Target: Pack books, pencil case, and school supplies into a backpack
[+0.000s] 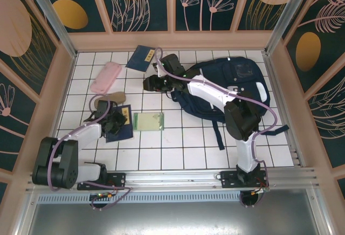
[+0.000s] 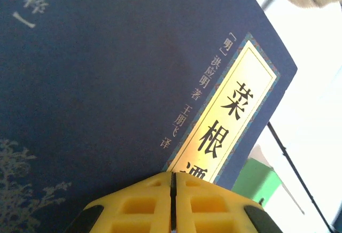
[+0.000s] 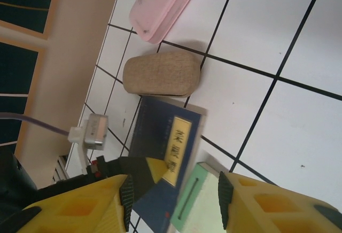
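Note:
A dark navy book with a gold title label (image 1: 123,127) lies at the left front. My left gripper (image 1: 114,119) is shut, its tips resting on the book's cover (image 2: 107,83); nothing shows between the fingers (image 2: 155,201). The pale green notepad (image 1: 148,121) lies just right of the book. My right gripper (image 1: 152,83) hovers open above the table's middle, looking down on the book (image 3: 165,153) and notepad (image 3: 199,205). The navy backpack (image 1: 237,81) lies at the right under the right arm. A thin navy booklet (image 1: 141,58) lies at the back. The yellow-orange book and clear packet are out of view.
A pink pencil case (image 1: 105,77) and a beige pouch (image 1: 111,97) lie at the left, behind the book. Backpack straps (image 1: 218,132) trail toward the front. Wooden walls close in the white tiled table (image 1: 178,149) on three sides.

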Controlling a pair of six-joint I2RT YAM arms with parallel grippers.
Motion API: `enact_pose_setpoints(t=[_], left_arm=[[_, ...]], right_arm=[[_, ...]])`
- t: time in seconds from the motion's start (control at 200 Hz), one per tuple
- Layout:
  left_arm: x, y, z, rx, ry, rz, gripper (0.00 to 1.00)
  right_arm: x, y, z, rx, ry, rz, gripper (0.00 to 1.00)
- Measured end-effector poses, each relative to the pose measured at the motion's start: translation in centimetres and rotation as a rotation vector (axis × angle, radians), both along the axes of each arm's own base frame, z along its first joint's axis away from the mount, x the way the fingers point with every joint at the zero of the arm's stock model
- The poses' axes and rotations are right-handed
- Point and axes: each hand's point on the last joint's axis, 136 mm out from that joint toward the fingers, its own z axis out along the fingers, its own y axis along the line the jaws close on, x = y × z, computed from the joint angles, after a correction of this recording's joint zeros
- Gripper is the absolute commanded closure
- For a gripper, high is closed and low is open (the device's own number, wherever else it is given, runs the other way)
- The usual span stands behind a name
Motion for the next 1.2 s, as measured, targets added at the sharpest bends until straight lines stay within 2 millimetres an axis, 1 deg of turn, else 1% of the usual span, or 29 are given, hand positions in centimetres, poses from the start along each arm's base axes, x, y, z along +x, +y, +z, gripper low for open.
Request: enact_pose_setpoints(t=[0.135, 0.29, 0.415, 0.505, 0.545, 0.64, 0.68, 0.72, 0.75, 0.805, 0.825, 0.876, 0.926, 0.976, 1.081, 1.201], left_arm=[[2.1, -2.9, 0.2, -0.056, -0.010, -0.037, 0.91], [4.5, -5.2, 0.9, -0.098, -0.037, -0.059, 0.90], [6.1, -5.7, 2.4, -0.097, -0.071, -0.069, 0.86], [6.9, -5.4, 4.1, -0.056, -0.105, -0.087, 0.76], [6.9, -5.1, 4.9, -0.030, -0.119, -0.089, 0.75], [6.4, -3.5, 6.6, 0.035, -0.147, -0.087, 0.73], [6.1, -2.5, 7.1, 0.057, -0.154, -0.079, 0.64], [5.7, -1.4, 7.1, 0.077, -0.156, -0.063, 0.61], [5.3, -0.1, 6.9, 0.097, -0.148, -0.043, 0.60], [4.2, 1.8, 6.0, 0.130, -0.119, -0.016, 0.49], [3.7, 2.6, 5.5, 0.141, -0.103, 0.003, 0.47], [2.5, 3.9, 4.5, 0.175, -0.067, 0.010, 0.42], [1.3, 4.3, 3.5, 0.187, -0.033, 0.008, 0.41], [0.5, 4.3, 2.8, 0.194, -0.012, -0.012, 0.41], [-0.4, 4.2, 1.9, 0.197, 0.010, -0.039, 0.42], [-1.2, 3.9, 0.9, 0.187, 0.029, -0.059, 0.42]], right_arm=[[0.0, 0.0, 0.0, 0.002, 0.009, -0.006, 0.52], [-0.2, -0.1, -0.7, -0.006, 0.025, -0.010, 0.53], [-0.7, 0.0, -2.0, -0.024, 0.050, -0.008, 0.54], [-1.3, 0.7, -3.4, -0.042, 0.070, 0.006, 0.55], [-1.7, 1.1, -4.2, -0.051, 0.080, 0.015, 0.57], [-2.8, 2.1, -6.3, -0.077, 0.109, 0.040, 0.59], [-3.4, 2.5, -7.1, -0.088, 0.123, 0.050, 0.59], [-3.8, 3.0, -7.9, -0.099, 0.133, 0.060, 0.60], [-4.2, 3.3, -8.5, -0.106, 0.140, 0.068, 0.60], [-4.7, 3.9, -9.2, -0.115, 0.148, 0.081, 0.60], [-4.9, 4.2, -9.5, -0.118, 0.152, 0.085, 0.60], [-5.1, 4.7, -10.0, -0.127, 0.156, 0.088, 0.61], [-5.3, 5.1, -10.3, -0.136, 0.162, 0.090, 0.61], [-5.4, 5.5, -10.7, -0.147, 0.167, 0.086, 0.62], [-5.4, 5.8, -11.5, -0.169, 0.182, 0.078, 0.62], [-5.3, 5.6, -12.7, -0.207, 0.196, 0.063, 0.62]])
